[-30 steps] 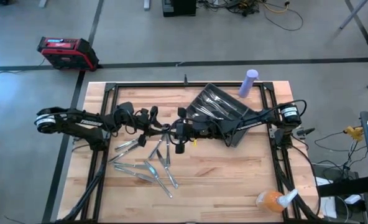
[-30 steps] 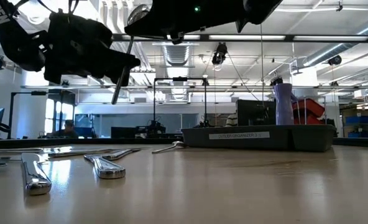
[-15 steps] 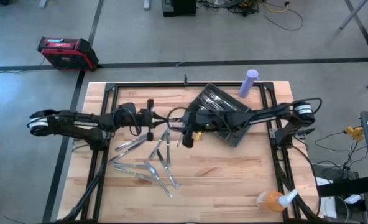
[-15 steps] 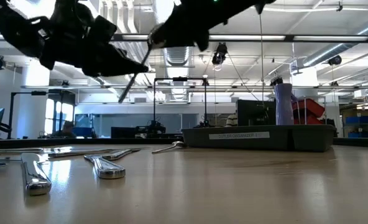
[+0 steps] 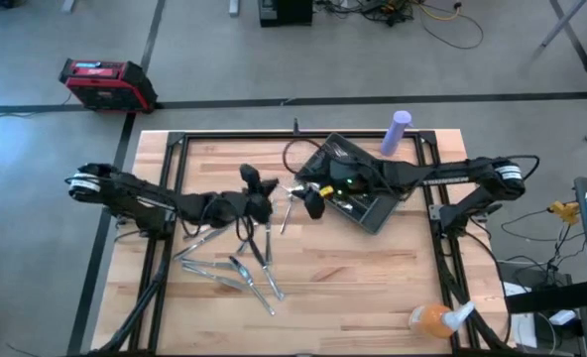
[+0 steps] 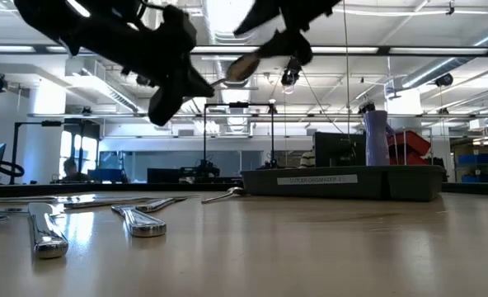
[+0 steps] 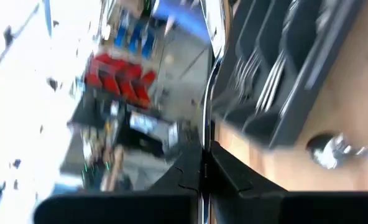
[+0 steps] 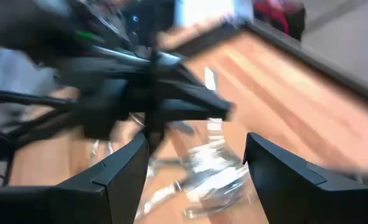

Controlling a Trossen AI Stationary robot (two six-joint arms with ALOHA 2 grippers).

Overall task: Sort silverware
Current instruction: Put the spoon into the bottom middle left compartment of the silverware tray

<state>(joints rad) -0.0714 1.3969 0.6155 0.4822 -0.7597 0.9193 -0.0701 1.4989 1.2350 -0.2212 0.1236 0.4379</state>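
My left gripper hovers over the table's middle, shut on a piece of silverware, a spoon by its rounded end. My right gripper stands open just to its right, between it and the dark compartmented tray; its fingers hold nothing. Several pieces of silverware lie flat on the wood below and near the left arm. Forks lie in the tray's compartments. My left gripper pinches the spoon's slim handle between its two shut fingers. The handle runs on forward past the fingertips. The spoon is lifted well clear of the table and lies nearly level, its rounded end toward the right arm.
The tray sits slanted at the table's far middle. A purple bottle stands behind it at the far edge. An orange object lies at the near right corner. The table's near right part is bare wood.
My right gripper has opened, let go of the spoon and drawn back toward the tray. My left gripper has shut on the handle and shifted slightly toward the right. The spoon has risen and tipped from steeply slanted to nearly level.
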